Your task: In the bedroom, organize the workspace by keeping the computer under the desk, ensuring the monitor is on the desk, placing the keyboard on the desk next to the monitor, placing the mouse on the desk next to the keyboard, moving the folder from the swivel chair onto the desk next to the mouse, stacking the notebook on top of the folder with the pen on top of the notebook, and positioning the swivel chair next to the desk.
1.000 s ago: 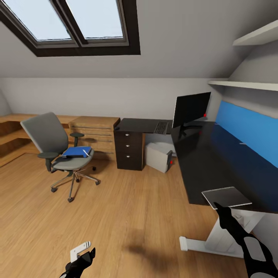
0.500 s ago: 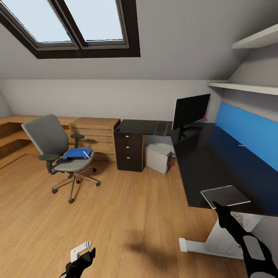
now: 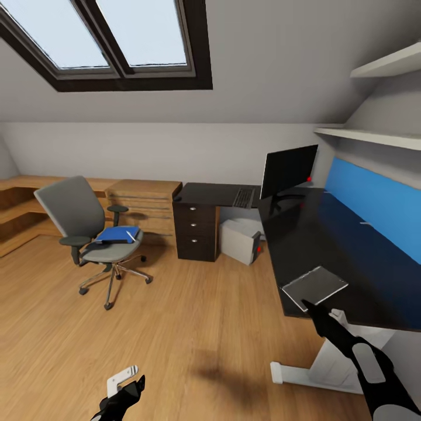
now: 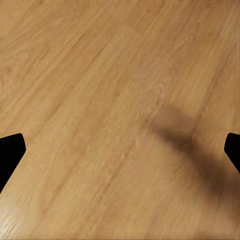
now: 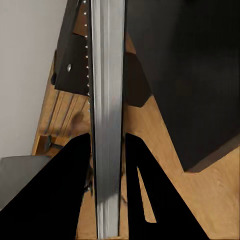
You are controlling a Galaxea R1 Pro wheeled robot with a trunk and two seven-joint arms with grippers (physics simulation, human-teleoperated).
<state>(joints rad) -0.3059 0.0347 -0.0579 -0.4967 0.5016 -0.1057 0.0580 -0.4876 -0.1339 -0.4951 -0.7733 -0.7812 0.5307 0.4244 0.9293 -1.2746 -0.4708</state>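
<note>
My right gripper (image 3: 306,303) is shut on the notebook (image 3: 314,285), a thin grey pad held tilted over the near corner of the black desk (image 3: 327,245). In the right wrist view the notebook (image 5: 106,75) runs edge-on between the fingers (image 5: 75,190). My left gripper (image 3: 130,387) hangs open low over the floor. The swivel chair (image 3: 76,213) stands at left with the blue folder (image 3: 117,234) and a white pen (image 3: 133,233) on its seat. The monitor (image 3: 289,169) and keyboard (image 3: 244,196) are on the desk, with the computer (image 3: 240,238) under it. The mouse is at the left end of the black desk, above the drawers.
A light wooden drawer chest (image 3: 143,204) and low wooden shelving (image 3: 17,204) line the back wall behind the chair. A blue wall panel (image 3: 374,204) and white shelves (image 3: 374,137) run above the desk. The desk's white leg (image 3: 327,362) stands by my right arm.
My right gripper has swung left with the notebook, which has turned and now sits further left at the desk's corner. The left arm has not moved.
</note>
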